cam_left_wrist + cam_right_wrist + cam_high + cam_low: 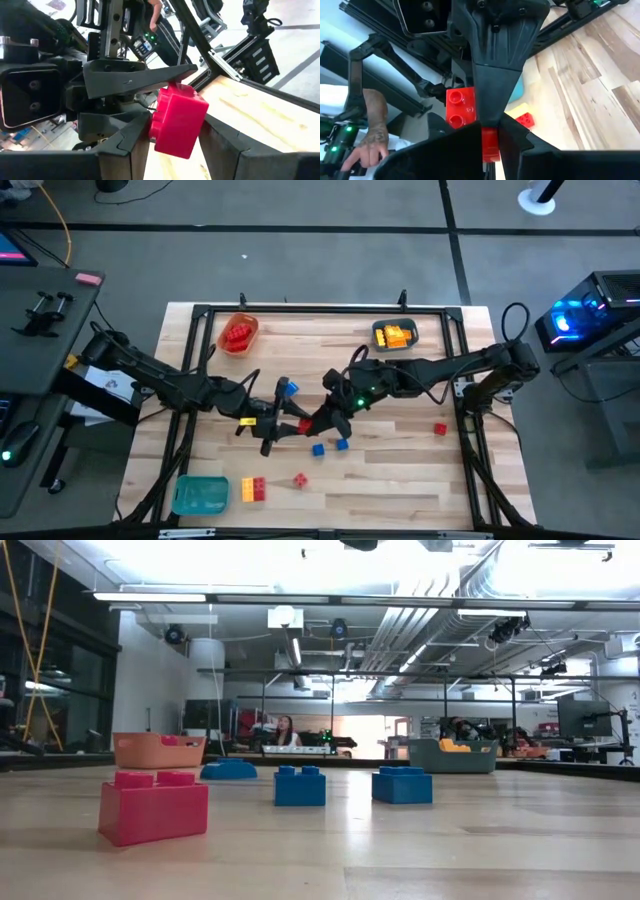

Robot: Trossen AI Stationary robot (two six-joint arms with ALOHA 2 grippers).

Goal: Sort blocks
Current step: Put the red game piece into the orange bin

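My two grippers meet over the middle of the table on one red block (pixel 303 426), which is held in the air. My left gripper (pixel 283 430) comes from the table's left and my right gripper (pixel 318 420) from its right, only the right one shut on it. In the left wrist view the block (pixel 177 120) shows a plain side between the left gripper's dark fingers. On the table lie three blue blocks (pixel 318 448) (pixel 341 444), single red blocks (pixel 440 429) (pixel 300 479) and a yellow and red cluster (pixel 253 489). My left gripper has the red block between its two fingers, which stand part open at the block's two sides (pixel 172 145). The fingers come about level from the table's left. The block is lifted clear of the table. My right gripper pinches one end of the red block (pixel 490 143) between its two fingers, coming from the table's right and slanting slightly down. The studded face (pixel 461 107) sticks out beyond them, partly covered by the left gripper's finger (pixel 495 60).
An orange tray (pixel 238 333) with red blocks stands at the far left, and a dark tray (pixel 395 335) with yellow blocks at the far right of centre. A teal tray (pixel 200 495) sits near the front left. A black frame (pixel 320 308) rims the table.
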